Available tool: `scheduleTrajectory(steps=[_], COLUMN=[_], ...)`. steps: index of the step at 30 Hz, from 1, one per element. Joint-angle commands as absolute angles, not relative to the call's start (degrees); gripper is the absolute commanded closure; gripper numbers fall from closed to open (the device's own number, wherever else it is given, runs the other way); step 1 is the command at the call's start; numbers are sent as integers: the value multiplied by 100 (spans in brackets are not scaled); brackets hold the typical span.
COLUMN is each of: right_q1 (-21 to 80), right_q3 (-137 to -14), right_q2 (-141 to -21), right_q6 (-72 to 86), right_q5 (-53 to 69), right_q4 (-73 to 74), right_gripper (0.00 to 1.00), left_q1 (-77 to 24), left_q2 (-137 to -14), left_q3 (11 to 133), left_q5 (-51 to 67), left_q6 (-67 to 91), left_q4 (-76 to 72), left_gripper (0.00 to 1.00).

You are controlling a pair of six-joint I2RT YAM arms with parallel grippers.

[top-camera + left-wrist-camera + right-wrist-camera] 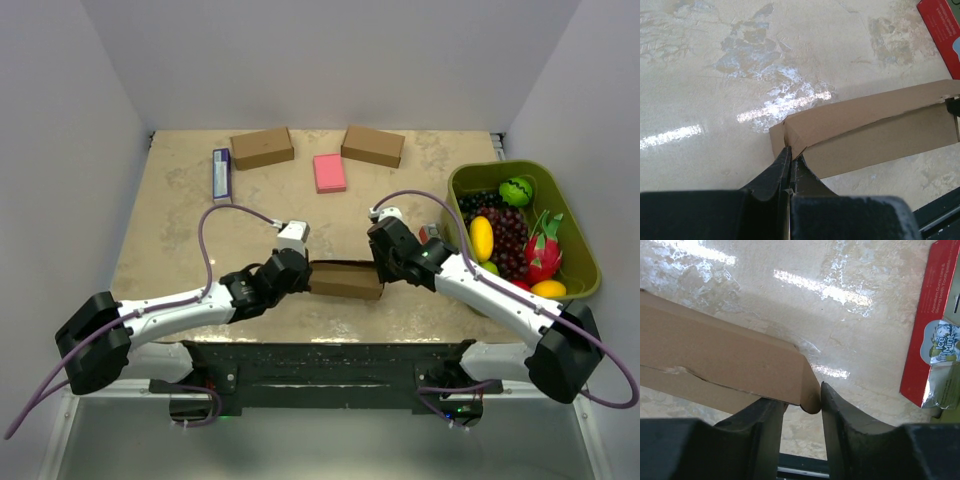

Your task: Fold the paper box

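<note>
The paper box (pixel 346 280) lies at about 6 o'clock on the worktop (pixel 180 220), close to the near edge and between the two arms. It is folded into a slim brown block with its long side running from 9 to 3 o'clock. In the right wrist view a lid seam gapes slightly along its long face.

The left gripper (pixel 789 156) is at the box's 9 o'clock end. Its jaws are pressed together, with the tips against the folded corner there. Whether a sliver of card is pinched between them cannot be told.

The right gripper (pixel 803 396) is at the 3 o'clock end. Its jaws stand partly apart and straddle the box's rounded corner. One finger (pixel 840 410) touches that corner, and bare worktop shows in the gap by the other.

A red mint packet (pixel 932 325) lies on the worktop just beyond the right gripper.

At 12 o'clock, well apart from the arms, two closed brown boxes (pixel 262 147) sit on either side of a pink pad (pixel 329 172). A blue packet (pixel 221 172) is at about 11 o'clock. At 3 o'clock there is a green basket (pixel 585 255) with fruit in it.
</note>
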State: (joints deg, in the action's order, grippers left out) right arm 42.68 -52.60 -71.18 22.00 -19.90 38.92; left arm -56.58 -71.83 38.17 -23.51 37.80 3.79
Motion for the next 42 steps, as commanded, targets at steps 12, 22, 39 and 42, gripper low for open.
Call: scheduleTrajectory(steps=[12,22,39,42], right_q1=[4236,4245,3850,3710], right_q3=[-5669,-6100,-6460,-6442], right_q2=[-7224,-7707,-8314,-8306], right_q6=[2127,2004,2100,2162], right_q5=[-1345,-686,808,1115], right_q4=[4069,4377,4184,4070], right_gripper=[90,100,100,100], left_q1=[-5748,-5880,-6469,-6539], left_q2=[-7638,-7936,-8543,-8578], left_q3=[3762,4113,4641,4649], left_q5=[-2056,-2320,-3006,-3058], left_q6=[3454,3340,3234,3225], left_q4=[1617,1898,2224,2197], left_gripper=[100,100,100,100])
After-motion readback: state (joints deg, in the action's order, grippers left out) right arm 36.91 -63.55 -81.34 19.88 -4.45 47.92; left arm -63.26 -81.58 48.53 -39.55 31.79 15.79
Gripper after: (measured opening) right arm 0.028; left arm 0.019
